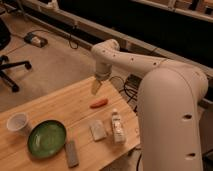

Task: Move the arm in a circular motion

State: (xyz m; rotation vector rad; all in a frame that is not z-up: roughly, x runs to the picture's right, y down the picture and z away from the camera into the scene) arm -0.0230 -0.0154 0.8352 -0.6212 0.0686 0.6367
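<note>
Warm, dim light from above tints the end effector (96, 86), hovering over the bench (65, 112); shadows fall soft.
</note>
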